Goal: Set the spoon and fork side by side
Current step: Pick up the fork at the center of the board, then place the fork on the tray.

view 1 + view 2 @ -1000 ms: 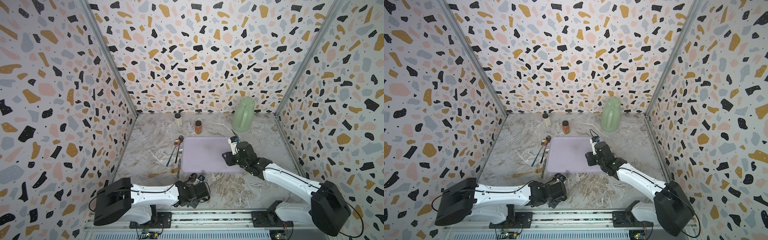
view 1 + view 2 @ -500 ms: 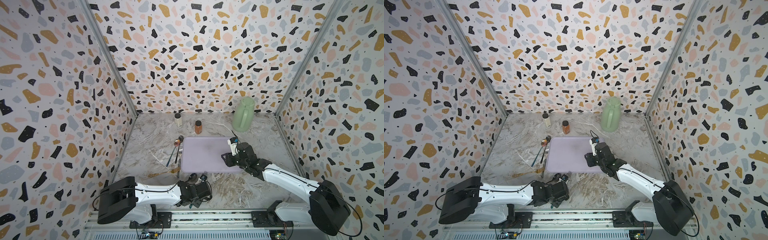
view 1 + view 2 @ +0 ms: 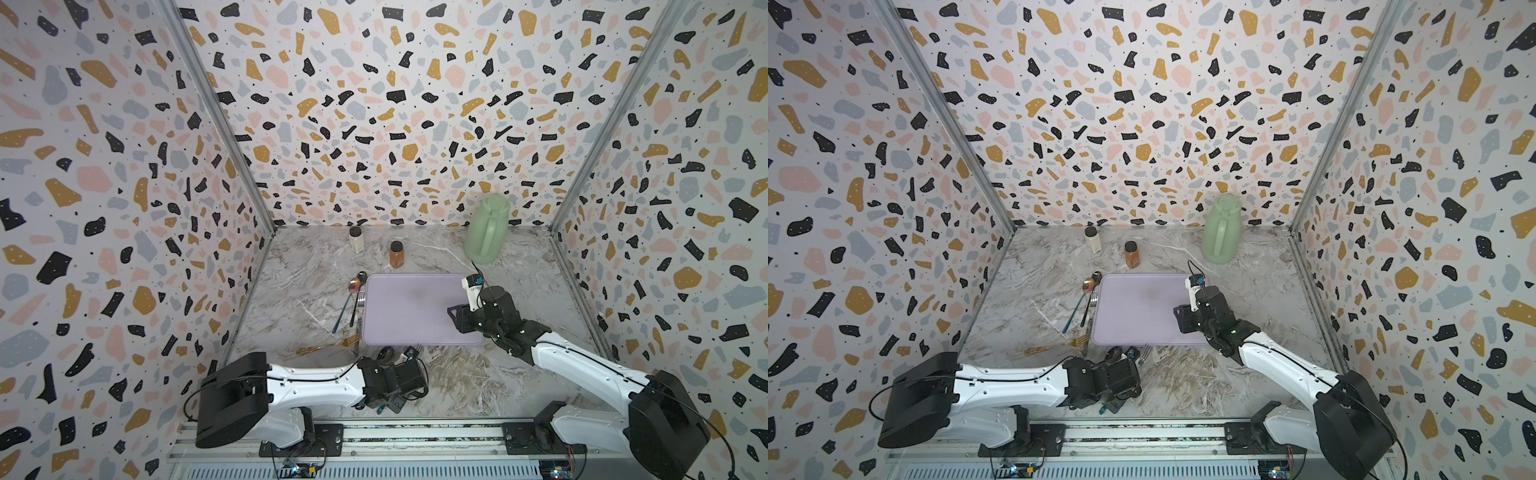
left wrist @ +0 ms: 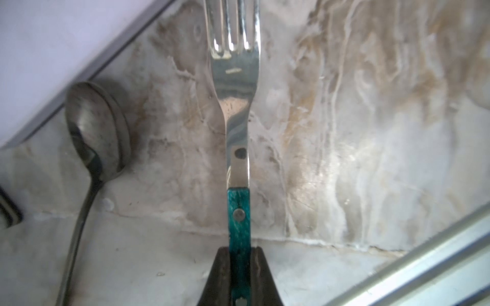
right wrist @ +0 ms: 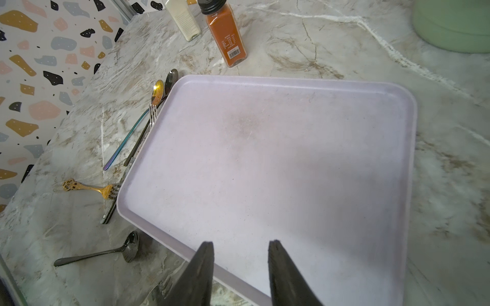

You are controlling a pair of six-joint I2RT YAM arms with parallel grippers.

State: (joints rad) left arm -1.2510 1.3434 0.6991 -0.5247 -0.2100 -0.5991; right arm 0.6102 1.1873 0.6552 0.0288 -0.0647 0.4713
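Leftmost, a gold fork [image 3: 328, 347] lies on the marble table [image 3: 478, 382] off the tray's near-left corner. Next, the dark spoon [image 4: 92, 124] lies flat on the table, bowl just short of the tray edge. Just right of it, not touching and roughly parallel, is the fork [image 4: 236, 79] with a teal handle, tines toward the lavender tray [image 5: 265, 159]. The left gripper [image 4: 240, 255] is clamped on that handle; lifted or resting, can't tell. The right gripper [image 5: 241, 246] is over the tray's right side, jaws apart, empty.
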